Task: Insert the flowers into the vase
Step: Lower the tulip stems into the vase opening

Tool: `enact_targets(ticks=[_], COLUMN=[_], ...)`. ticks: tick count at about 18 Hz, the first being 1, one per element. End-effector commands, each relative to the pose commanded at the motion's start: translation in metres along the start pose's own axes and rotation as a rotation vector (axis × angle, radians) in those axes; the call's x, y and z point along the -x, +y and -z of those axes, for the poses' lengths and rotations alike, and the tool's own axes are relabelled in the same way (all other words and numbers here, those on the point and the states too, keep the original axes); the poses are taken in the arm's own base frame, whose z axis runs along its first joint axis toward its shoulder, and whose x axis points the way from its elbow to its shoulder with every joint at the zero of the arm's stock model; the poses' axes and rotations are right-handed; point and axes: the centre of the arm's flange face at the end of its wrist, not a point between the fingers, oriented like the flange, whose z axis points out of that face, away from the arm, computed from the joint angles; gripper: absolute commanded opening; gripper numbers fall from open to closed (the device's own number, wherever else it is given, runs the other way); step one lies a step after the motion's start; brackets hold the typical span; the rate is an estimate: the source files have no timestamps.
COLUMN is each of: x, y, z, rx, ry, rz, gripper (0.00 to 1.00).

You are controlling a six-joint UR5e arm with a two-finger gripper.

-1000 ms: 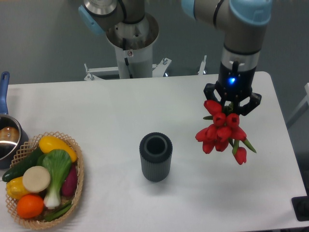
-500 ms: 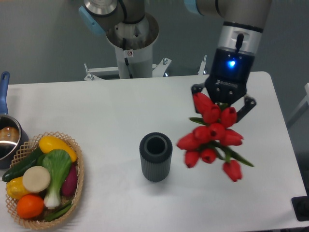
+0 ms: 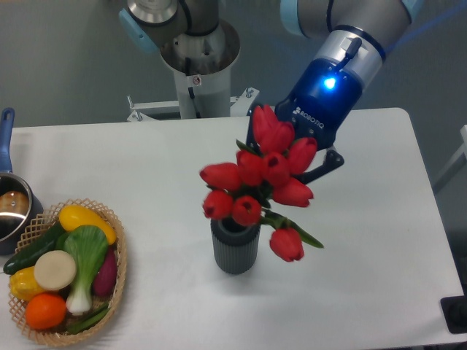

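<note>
Fixed camera: flowers (image 3: 257,181) held aloft, tilted, buds spread over vase (image 3: 235,246) mouth; stem ends hidden, entry not confirmed. Tool (image 3: 293,165) mostly hidden behind buds, judged clamped on stems. Bunch judged light, soft, springy, wider than vase mouth; buds easily crushed, so hold best kept on stems. Vase upright on counter (image 3: 168,160), judged light, easily tipped.

Arm (image 3: 343,22): grey tubular links with light-blue joint caps. Wrist unit (image 3: 321,98) black, white lettering, lit blue indicator. Grey cylindrical base column (image 3: 197,65), small red-white label, upper centre.
</note>
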Motion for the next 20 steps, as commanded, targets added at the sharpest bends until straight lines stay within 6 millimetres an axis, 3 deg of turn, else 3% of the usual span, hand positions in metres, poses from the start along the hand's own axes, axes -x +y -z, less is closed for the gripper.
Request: enact_targets(ticks=[6,12,20], x=[0.013,0.005,-0.014], y=[0.027,0.044,0.087], z=[0.037,0.035,0.028], rx=[-0.054,-0.05,-0.036], ry=[-0.026,-0.025,-0.019], rz=[0.042,0.048,0.015], gripper=[0.0,0.0,0.03])
